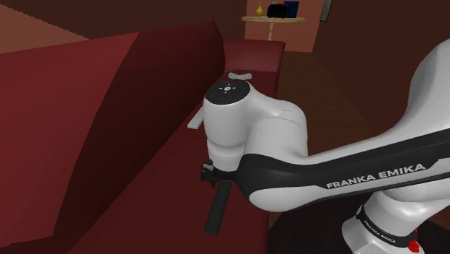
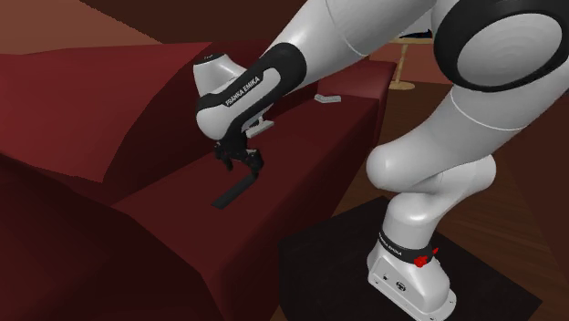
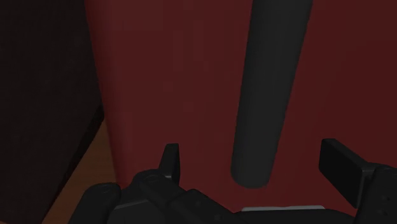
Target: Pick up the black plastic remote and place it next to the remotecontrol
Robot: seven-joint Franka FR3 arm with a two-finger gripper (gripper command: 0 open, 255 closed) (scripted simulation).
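Red sofa seat [image 1: 144, 151] bears a black remote [image 3: 270, 95] between the gripper's [image 3: 254, 167] wide-apart fingers [image 3: 340, 164], untouched.

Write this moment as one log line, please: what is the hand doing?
gripper: open, astride black remote, not touching | black remote: lying on red sofa seat | grey remote: farther along seat

"FRANKA EMIKA" on the arm's black band [image 1: 375, 175]

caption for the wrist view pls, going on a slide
Open pincer straddling the black remote on the dark red sofa seat, not touching it
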